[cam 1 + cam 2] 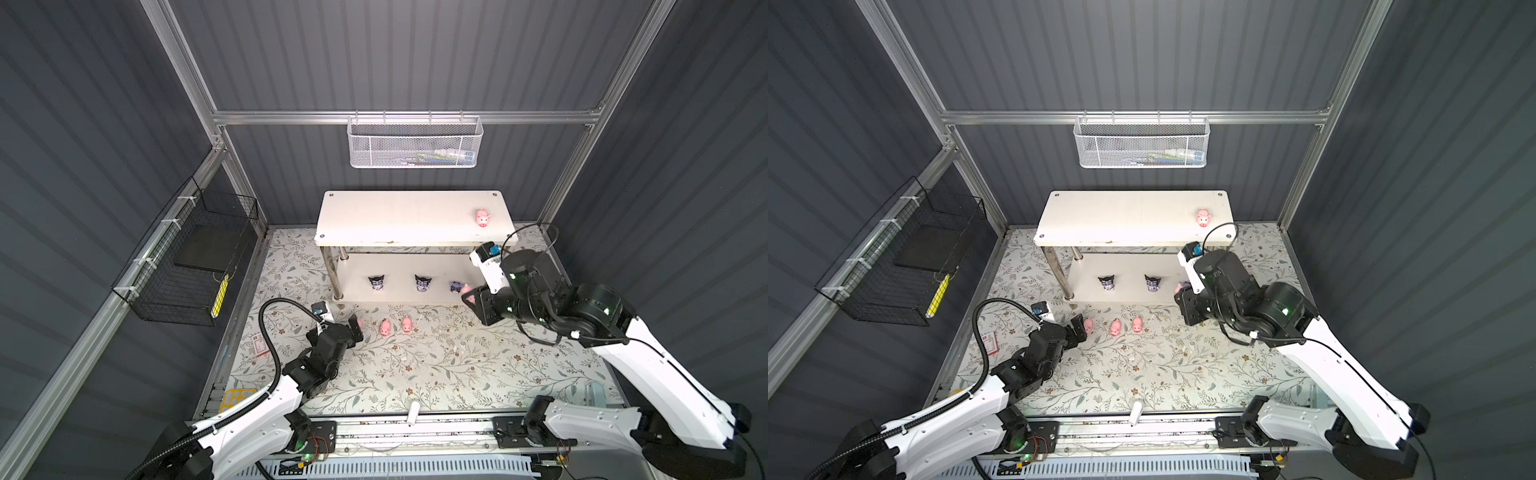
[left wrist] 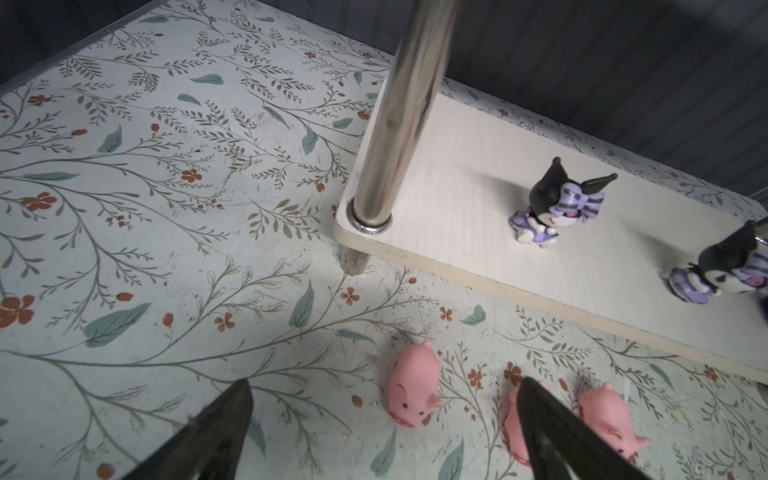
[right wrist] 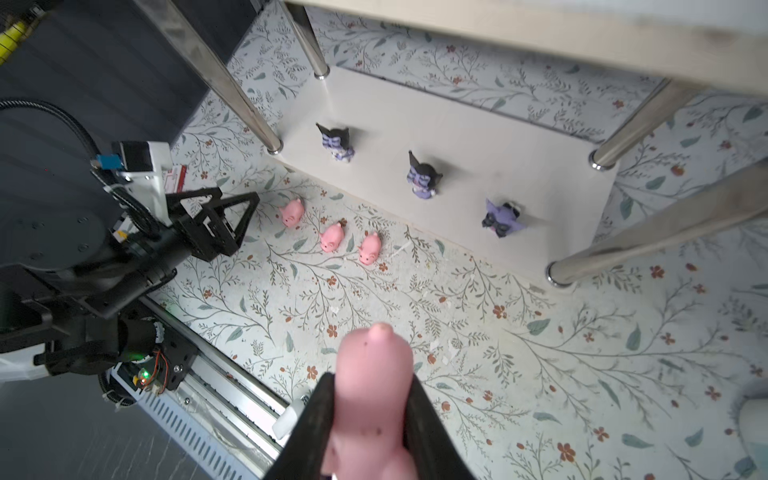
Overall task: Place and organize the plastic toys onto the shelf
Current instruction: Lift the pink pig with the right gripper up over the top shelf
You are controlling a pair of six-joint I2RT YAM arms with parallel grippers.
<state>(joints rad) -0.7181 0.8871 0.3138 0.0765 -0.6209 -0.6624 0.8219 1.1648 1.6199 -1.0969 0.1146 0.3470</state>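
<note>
left gripper (image 2: pixel 384 386) wide open; nearest pig (image 2: pixel 411 395) just ahead between its jaws, snout toward it, before shelf (image 2: pixel 457 199) left leg | right gripper (image 3: pixel 372 380) pinches carried pig (image 3: pixel 374 357) at shelf's right front; top board (image 1: pixel 399 216) up and behind

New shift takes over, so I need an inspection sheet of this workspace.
Surface: floral mat, pale specks.
Job's things: shelf holds one pig on top, three black-eared figurines below; three pigs on the mat.
Clutter: white cylinder at front edge; red-and-white card at left.
Grippers: left gripper open near the leftmost mat pig; right gripper shut on a fifth pig.
Cables: black conduit over left arm; thin cable loops at right wrist.
Surroundings: white mesh basket on rear rail; black wire basket on left wall.
</note>
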